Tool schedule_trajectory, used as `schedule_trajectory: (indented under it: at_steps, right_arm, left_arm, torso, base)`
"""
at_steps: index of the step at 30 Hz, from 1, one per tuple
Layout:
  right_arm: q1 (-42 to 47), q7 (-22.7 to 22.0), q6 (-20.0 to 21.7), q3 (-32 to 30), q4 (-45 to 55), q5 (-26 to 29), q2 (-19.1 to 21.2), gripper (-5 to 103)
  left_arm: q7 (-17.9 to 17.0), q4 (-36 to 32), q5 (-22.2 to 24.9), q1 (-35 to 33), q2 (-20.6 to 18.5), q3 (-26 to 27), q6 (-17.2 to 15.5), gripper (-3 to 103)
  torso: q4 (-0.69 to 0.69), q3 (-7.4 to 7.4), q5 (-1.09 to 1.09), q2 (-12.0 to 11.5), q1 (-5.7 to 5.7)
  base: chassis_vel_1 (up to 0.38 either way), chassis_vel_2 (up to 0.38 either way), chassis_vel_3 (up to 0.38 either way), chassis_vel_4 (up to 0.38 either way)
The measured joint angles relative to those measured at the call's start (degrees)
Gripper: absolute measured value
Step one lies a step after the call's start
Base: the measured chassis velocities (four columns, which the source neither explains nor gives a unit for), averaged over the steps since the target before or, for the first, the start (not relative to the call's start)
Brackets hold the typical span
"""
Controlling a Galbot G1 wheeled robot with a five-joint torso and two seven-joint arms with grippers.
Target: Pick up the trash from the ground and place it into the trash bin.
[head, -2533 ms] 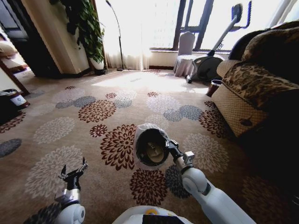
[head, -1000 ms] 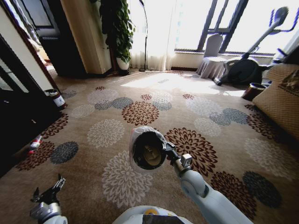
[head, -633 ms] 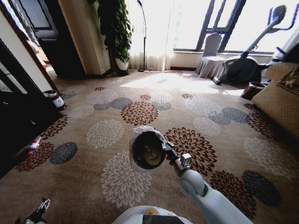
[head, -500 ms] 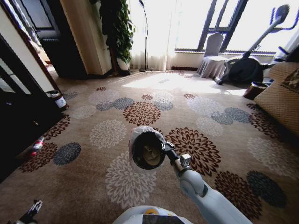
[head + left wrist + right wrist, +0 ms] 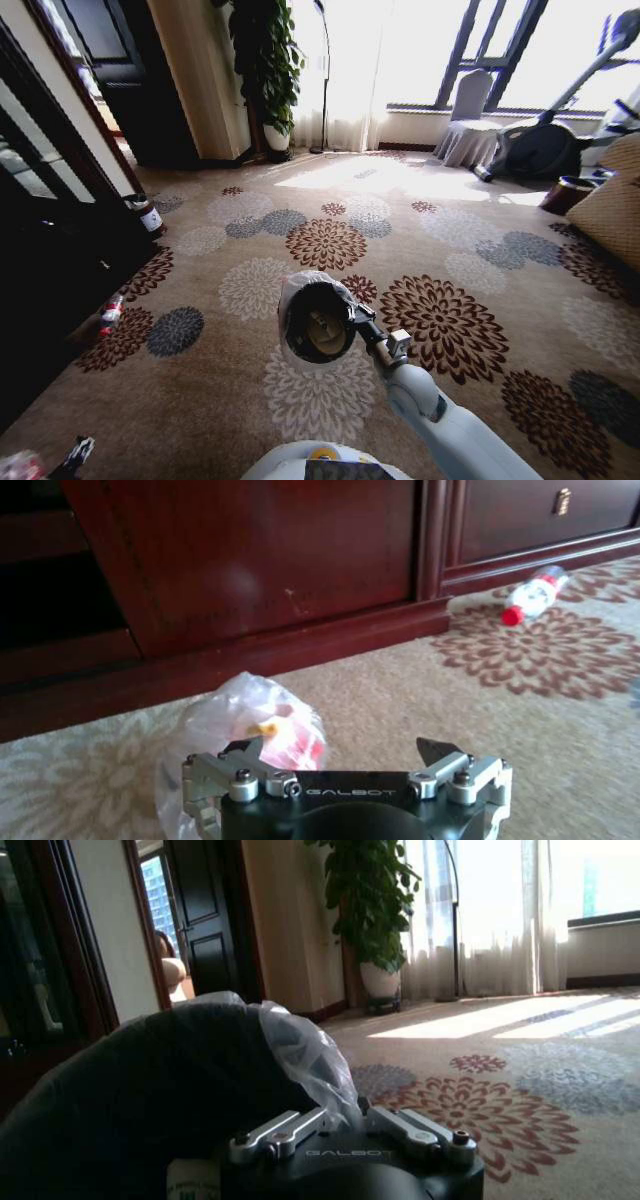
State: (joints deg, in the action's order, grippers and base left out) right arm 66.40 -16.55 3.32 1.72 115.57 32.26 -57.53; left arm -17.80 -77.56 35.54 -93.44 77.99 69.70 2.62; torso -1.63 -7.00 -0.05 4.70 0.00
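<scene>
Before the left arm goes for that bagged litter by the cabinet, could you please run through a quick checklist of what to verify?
1. Left gripper open: ok, fingers spread.
2. Left gripper lined up with the clear plastic bag of litter: not ok, bag sits by one finger, off centre.
3. Bag free on the carpet, short of the cabinet base: ok.
4. Right gripper gripping the trash bin: ok, shut on its rim.
5. Bin has room: ok, seen from the head camera only a little lies inside.
6. Small bottle left for later: ok, lying apart.

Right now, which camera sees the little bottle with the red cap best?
The left wrist view: the bottle lies on its side on the carpet beside the dark wooden cabinet. The head view shows it small, far left.
</scene>
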Motion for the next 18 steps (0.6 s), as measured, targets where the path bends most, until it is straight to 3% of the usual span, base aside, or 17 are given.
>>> schedule_trajectory:
  at_steps: [2, 7, 12, 18]
  right_arm:
    - [-0.03, 0.01, -0.12, 0.09, -0.10, 0.01, -0.15, 0]
    - [-0.45, 0.03, -0.28, 0.26, -0.42, 0.07, 0.28, 0]
    - [-0.41, 0.01, -0.32, -0.73, -0.64, 0.28, 0.68, 0]
    - [0.34, 0.46, -0.91, -0.94, -0.93, 0.20, 0.47, 0]
  left_arm:
    - [0.00, 0.59, 0.04, 0.18, -0.15, 0.23, -0.10, 100]
    - [0.60, 0.35, 1.46, -0.34, 0.16, 0.55, -3.86, 100]
    - [1.35, 2.38, 0.39, -0.36, 0.15, 0.93, -3.37, 100]
    - [3.13, 7.93, -1.29, 1.59, -2.61, 1.71, -2.78, 100]
  torso:
    - [0.00, 0.00, 0.01, 0.00, 0.00]
    - [0.02, 0.00, 0.10, 0.00, 0.00]
    - [0.03, 0.00, 0.06, 0.00, 0.00]
    - [0.01, 0.00, 0.03, 0.00, 0.00]
  base:
    - [0.141, 0.144, -0.148, -0.166]
    - [0.022, 0.007, -0.014, -0.016]
    - [-0.061, -0.033, 0.029, 0.025]
    - [0.000, 0.000, 0.000, 0.000]
